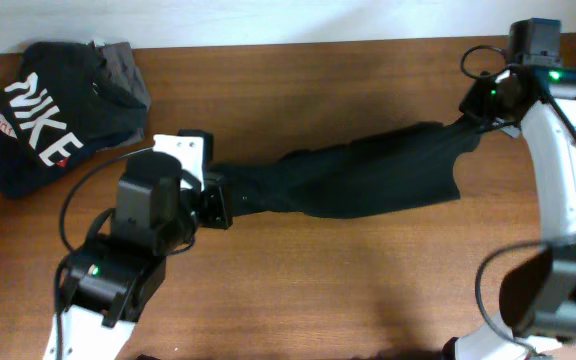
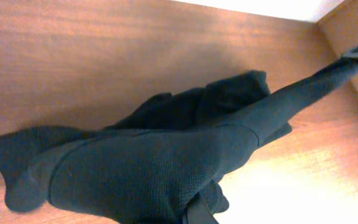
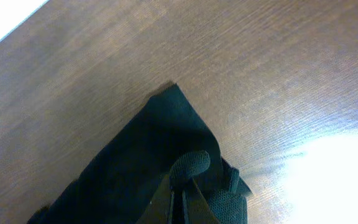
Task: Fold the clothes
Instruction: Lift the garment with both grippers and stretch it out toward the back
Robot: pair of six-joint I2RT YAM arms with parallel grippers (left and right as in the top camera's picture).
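shirt [image 1: 368, 175]: black, pulled into a long bunched band across the middle of the table [image 1: 318, 290], running from left of centre toward the far right corner.
shirt, left end: gathered narrow where it meets the left gripper [image 1: 218, 203]; the band widens toward the right.
shirt, right end: tapers to a drawn-out strip that reaches the right gripper [image 1: 480, 112], close to the far edge.
shirt, near side: sags in a curve toward the near edge, with a loose flap at its right part.
left gripper, state: fingers together, clamped on the shirt's left end.
left wrist view: the shirt [image 2: 154, 162] bunches right at the dark gripper tip at the bottom of the frame, then stretches away as a taut strip to the upper right; looser folds rest on the wood.
right gripper, state: jaws closed on the shirt's right end.
right wrist view: the shirt [image 3: 135, 162] is pinched in the gripper [image 3: 182, 196], whose fingers are hard to tell from the fabric; one pointed corner lies flat on the wood.
nike garment [image 1: 48, 120]: dark with big white lettering, heaped at the far left corner, well apart from the shirt.
grey garment [image 1: 123, 65]: touching the nike garment, showing at its far right side.
left arm [image 1: 118, 270]: black and white, at the near left corner.
right arm [image 1: 568, 170]: white, along the right edge, bending in to the far right corner.
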